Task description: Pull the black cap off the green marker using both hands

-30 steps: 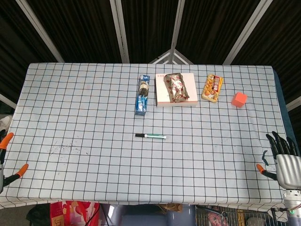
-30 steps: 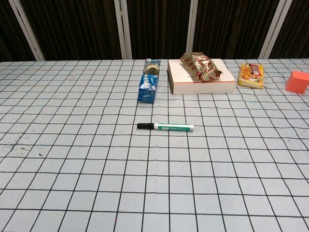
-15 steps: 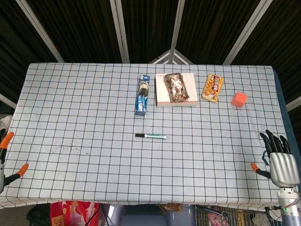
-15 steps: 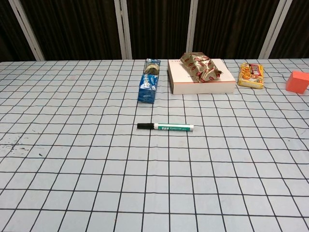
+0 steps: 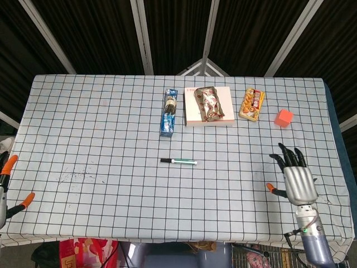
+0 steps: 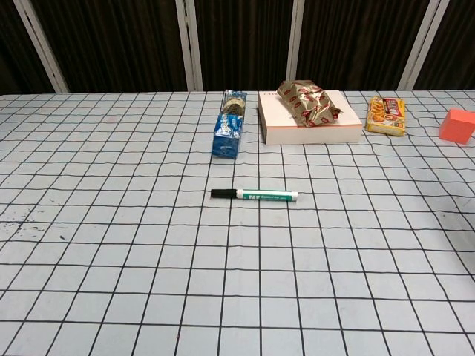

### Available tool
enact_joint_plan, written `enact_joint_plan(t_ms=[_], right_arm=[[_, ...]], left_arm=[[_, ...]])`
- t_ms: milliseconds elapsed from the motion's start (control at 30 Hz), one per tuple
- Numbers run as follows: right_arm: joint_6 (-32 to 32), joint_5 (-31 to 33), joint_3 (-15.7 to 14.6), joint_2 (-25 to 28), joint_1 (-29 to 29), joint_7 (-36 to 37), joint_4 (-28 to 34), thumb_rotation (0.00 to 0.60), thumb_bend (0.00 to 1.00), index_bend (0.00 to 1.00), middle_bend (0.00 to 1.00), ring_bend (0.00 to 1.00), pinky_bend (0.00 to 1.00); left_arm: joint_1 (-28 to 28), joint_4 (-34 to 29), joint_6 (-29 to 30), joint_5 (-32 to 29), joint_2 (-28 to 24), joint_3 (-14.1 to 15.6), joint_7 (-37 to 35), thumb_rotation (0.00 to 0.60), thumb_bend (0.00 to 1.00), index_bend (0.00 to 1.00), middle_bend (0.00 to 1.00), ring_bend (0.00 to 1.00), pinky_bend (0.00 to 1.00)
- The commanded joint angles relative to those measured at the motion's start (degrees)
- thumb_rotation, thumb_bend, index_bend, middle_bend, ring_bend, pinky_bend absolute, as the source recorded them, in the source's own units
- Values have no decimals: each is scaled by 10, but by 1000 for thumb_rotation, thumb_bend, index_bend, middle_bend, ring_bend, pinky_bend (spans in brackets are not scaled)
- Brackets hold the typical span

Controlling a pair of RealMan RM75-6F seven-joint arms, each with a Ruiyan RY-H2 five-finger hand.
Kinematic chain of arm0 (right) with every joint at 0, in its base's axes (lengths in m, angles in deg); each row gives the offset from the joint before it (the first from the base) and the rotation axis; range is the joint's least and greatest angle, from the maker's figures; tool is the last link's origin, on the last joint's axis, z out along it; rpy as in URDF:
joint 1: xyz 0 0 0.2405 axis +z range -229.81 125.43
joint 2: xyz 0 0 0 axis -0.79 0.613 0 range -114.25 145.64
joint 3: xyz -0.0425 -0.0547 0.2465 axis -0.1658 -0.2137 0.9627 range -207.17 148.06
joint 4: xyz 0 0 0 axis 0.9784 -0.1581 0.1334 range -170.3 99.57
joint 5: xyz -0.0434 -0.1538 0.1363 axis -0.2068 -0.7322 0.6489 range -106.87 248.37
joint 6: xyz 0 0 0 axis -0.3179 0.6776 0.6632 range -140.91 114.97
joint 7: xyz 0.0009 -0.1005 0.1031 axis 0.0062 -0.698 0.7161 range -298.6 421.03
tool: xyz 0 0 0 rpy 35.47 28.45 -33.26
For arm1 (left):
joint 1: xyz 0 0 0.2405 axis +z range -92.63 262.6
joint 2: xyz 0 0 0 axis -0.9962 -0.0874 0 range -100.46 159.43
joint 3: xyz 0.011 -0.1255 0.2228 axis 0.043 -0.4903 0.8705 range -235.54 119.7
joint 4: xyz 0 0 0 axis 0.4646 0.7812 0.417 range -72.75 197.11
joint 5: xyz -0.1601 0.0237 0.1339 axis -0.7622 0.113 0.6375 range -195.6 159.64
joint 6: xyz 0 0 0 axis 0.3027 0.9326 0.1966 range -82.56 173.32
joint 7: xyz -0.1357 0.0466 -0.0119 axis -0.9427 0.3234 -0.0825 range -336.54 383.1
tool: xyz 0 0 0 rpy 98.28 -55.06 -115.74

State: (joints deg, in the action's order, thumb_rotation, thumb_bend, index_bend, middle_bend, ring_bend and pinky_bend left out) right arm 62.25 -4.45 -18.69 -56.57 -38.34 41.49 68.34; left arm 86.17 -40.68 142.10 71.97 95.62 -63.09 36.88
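Note:
The green marker (image 5: 183, 162) lies flat near the middle of the checked tablecloth, its black cap (image 5: 165, 160) pointing left; the chest view shows the marker (image 6: 263, 196) and cap (image 6: 221, 193) too. My right hand (image 5: 295, 177) hovers over the table's front right part, fingers spread, holding nothing, well right of the marker. My left hand (image 5: 6, 190) shows only as orange-tipped fingers at the table's left front edge, far from the marker, empty. Neither hand appears in the chest view.
Along the far side stand a blue cookie pack (image 5: 169, 112), a white box (image 5: 221, 119) with a foil snack bag (image 5: 208, 103) on top, a yellow candy pack (image 5: 251, 104) and an orange cube (image 5: 283, 117). Dark marks stain the cloth (image 5: 78, 175) at front left.
My right hand has moved left and forward from the table's right edge to over the cloth. The marker and left hand have not moved.

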Motion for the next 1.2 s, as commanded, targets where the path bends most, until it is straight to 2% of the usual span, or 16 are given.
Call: enact_joint_plan(t_ms=[33,133,300,500,633,833,1200], right_arm=[[-54,86,38,-60,67,-85,50,600,190,301,67,116,68],[-70,135,53,-102,105,-133,49,600,190,323,67,116,68],[-76,223,73,-191,172,-213,13,600,189,331,67,117,68],[-72,287,84,-282,232,-257,-53,600,197,345,66,117,68],[-74,312,88,-329,263,-269,-106,600,263,386,67,116,68],[-76,334,99,-354,289,-277,-151,600,311,398,67,116,68],[-92,366,113,-371,323,-275,-200,600,318,399,67,116,68]], left_arm=[[-4,11,-8,-7,4,-1,-10,600,246,104,10,0,0],[-6,24,-13,-13,7,-3,-17,600,246,102,9,0,0],[-4,44,-11,-14,9,-1,-26,600,246,102,8,0,0],[2,58,3,-7,8,1,-34,600,246,102,8,0,0],[2,67,3,-8,9,2,-36,600,246,102,8,0,0],[2,81,0,-20,12,-3,-40,600,246,102,7,0,0],[-2,91,-6,-33,19,-7,-37,600,246,102,7,0,0]])
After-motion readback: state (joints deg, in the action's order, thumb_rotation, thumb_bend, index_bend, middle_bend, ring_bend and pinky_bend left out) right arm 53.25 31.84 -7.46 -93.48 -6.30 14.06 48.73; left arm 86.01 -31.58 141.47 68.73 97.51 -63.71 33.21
